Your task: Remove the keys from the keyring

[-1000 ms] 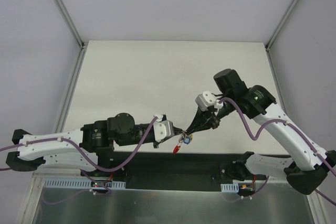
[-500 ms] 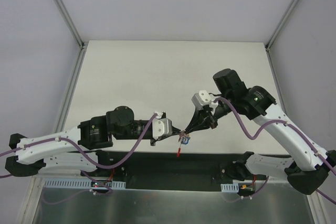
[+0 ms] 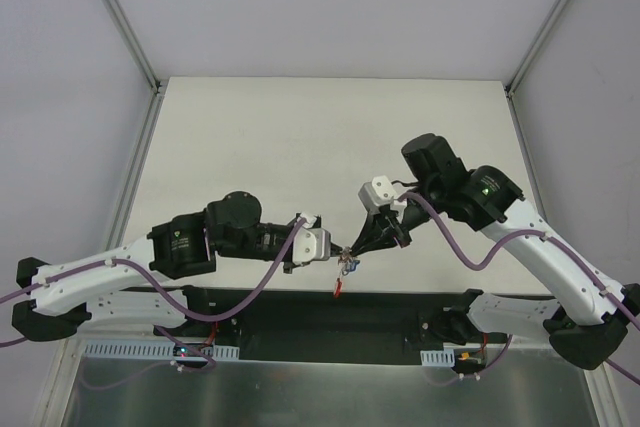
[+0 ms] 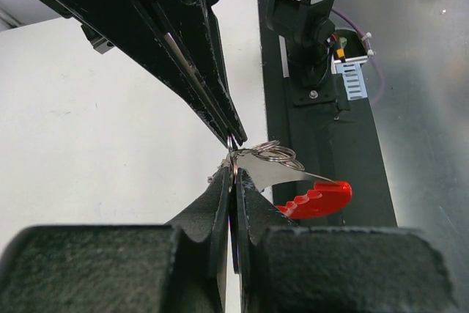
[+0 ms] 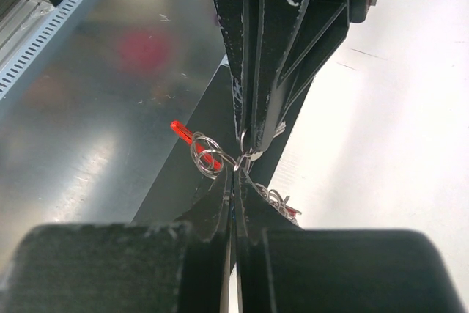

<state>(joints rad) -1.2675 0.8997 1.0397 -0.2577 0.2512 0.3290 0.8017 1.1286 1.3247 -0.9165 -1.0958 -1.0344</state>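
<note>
The keys (image 3: 345, 267) hang as a small bunch between my two gripper tips, above the table's near edge. A red-headed key (image 3: 337, 289) dangles lowest; it also shows in the left wrist view (image 4: 319, 199) and the right wrist view (image 5: 192, 137). The keyring is several thin linked silvery rings (image 4: 275, 154) (image 5: 205, 155). My left gripper (image 3: 339, 252) (image 4: 234, 170) is shut on a ring at its tips. My right gripper (image 3: 352, 249) (image 5: 236, 174) is shut on a ring tip to tip with it. A blue key head shows just below the gripper tips; any other key heads are hidden or too small to tell.
The white table (image 3: 300, 147) lies beyond the grippers. A black base strip (image 3: 330, 312) and a metal shelf (image 3: 330, 387) with cable ducts run below the bunch. The right arm's base (image 4: 308, 27) stands close by. Grey walls enclose the cell.
Both gripper tips have barely moved, still joined at the bunch. The left arm's elbow has swung. The red key now hangs more straight down.
</note>
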